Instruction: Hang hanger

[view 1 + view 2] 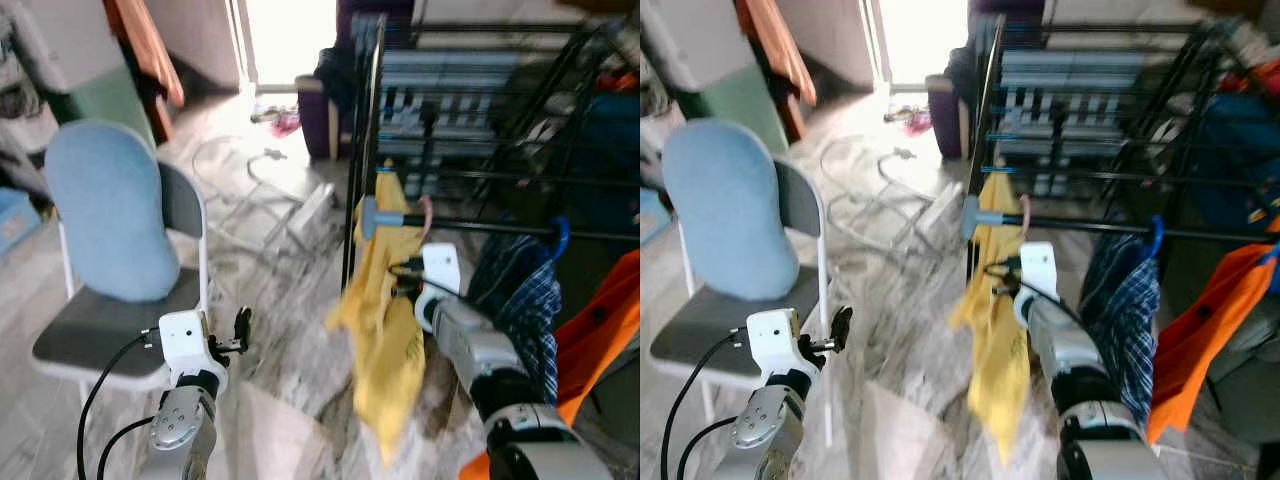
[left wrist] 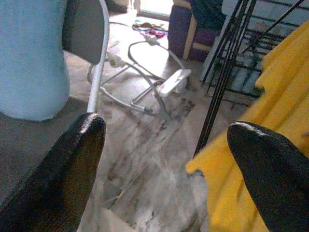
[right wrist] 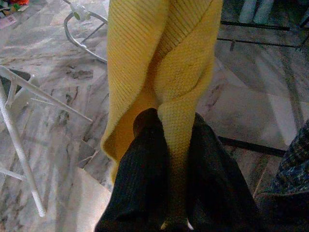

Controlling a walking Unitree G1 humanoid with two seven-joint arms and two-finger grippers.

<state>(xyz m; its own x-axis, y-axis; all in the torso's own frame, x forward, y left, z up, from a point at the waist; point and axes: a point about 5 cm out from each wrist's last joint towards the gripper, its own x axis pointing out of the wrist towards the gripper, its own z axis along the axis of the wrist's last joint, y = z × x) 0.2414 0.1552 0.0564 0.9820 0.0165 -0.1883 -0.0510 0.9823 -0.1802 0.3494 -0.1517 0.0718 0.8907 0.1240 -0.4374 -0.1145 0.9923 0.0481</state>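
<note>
Where chair [image 1: 120,250] stands, rack [image 1: 480,120] beside.

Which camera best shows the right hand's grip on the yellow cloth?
Right wrist view: the right hand is shut on a fold of the yellow cloth. The eye views show the cloth hanging from the rack rail, grip hidden. The left wrist view shows its edge.

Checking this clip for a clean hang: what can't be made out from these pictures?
- Hanger hook on the rack rod: head views are blurred, so whether it sits over the rod cannot be told.
- Hanger body: covered by the yellow garment.
- Right gripper: its fingers pinch a fold of the garment, but their tips are buried in it.
- Left gripper: open near the chair; finger bases cut off by the wrist view's edge.
</note>
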